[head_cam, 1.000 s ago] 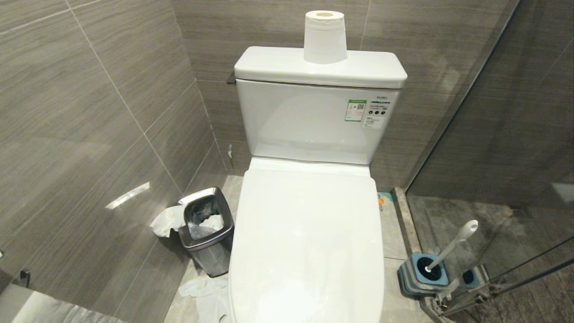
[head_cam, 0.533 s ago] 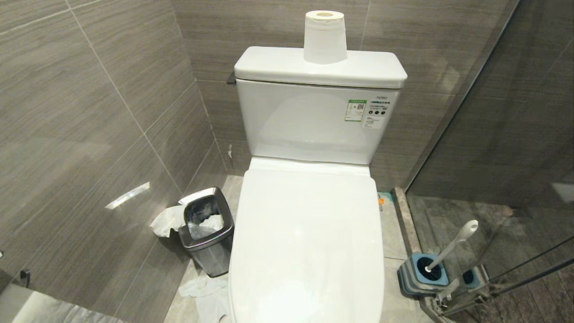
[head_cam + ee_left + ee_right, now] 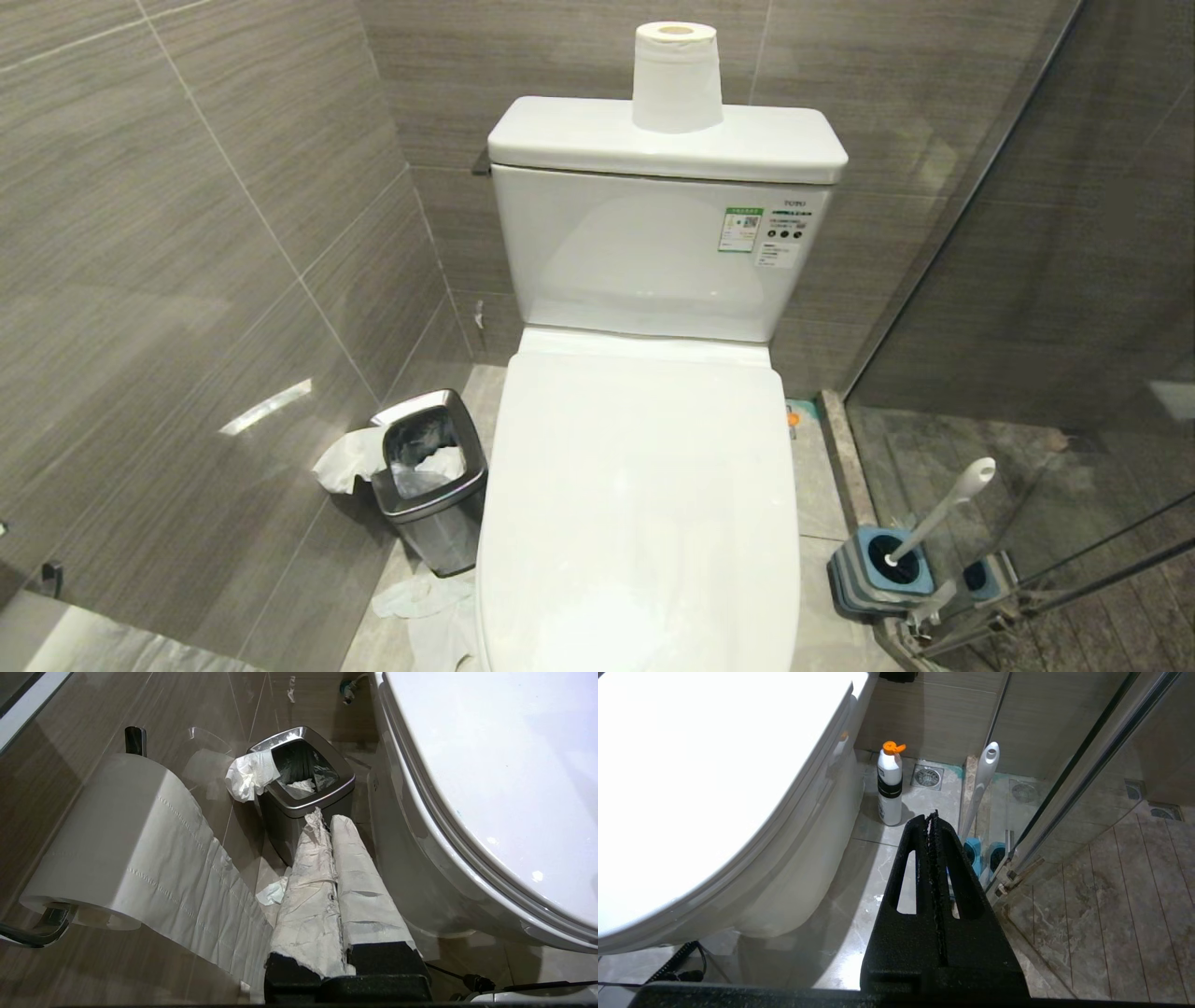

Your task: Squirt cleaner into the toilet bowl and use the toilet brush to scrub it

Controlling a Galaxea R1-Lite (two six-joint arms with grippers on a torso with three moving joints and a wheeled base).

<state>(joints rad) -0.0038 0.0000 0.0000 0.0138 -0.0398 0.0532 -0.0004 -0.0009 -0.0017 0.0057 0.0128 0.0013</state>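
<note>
I see the toilet bowl point(image 3: 644, 504) lid down; toilet brush point(image 3: 938, 509) stands in its holder point(image 3: 878, 569) against the glass partition point(image 3: 1074, 280). Left gripper point(image 3: 331, 820) and right gripper point(image 3: 933, 817) are both pinched closed, empty, flanking the bowl's edges.

Head view: looks forward and down from above, taking in toilet bowl point(image 3: 640, 504), waste bin point(image 3: 431, 476), toilet brush point(image 3: 938, 511).
Left wrist view: sits low, close beside toilet bowl point(image 3: 490, 788), faces waste bin point(image 3: 303, 788).
Right wrist view: sits low on the opposite side, faces toilet brush point(image 3: 983, 784).
Shared: closed lid appears in all three.
</note>
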